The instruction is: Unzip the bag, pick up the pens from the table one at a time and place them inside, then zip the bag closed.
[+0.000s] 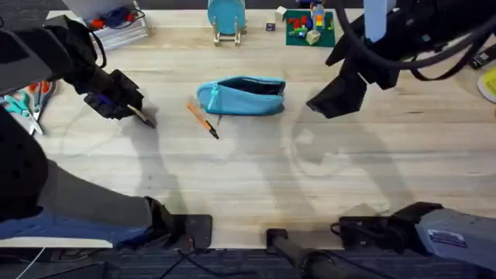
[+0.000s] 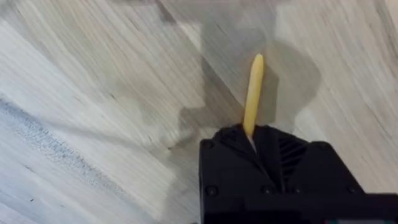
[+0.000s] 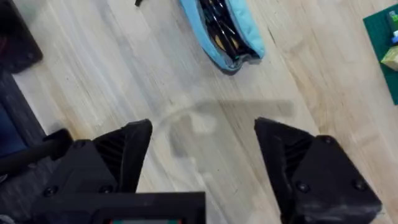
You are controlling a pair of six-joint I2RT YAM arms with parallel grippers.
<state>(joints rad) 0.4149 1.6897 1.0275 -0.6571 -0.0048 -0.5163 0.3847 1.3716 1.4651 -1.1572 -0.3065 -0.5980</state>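
Note:
The light blue bag (image 1: 242, 98) lies at the middle of the table (image 1: 248, 170) with its zipper open, and dark things show inside it (image 3: 225, 32). An orange pen (image 1: 203, 121) rests on the wood just left of the bag. My left gripper (image 1: 130, 107) is farther left, low over the table. It is shut on a yellowish-tan pen (image 2: 254, 93), which sticks out ahead of the gripper (image 2: 252, 134). My right gripper (image 1: 332, 99) hovers to the right of the bag. In the right wrist view that gripper (image 3: 205, 155) is open, with nothing between its fingers (image 3: 134, 149).
Scissors (image 1: 31, 101) with orange and teal handles lie at the left edge. At the back stand a wire basket (image 1: 116, 23), a teal disc on a wooden stand (image 1: 226, 19) and a green plate with small bricks (image 1: 308, 27).

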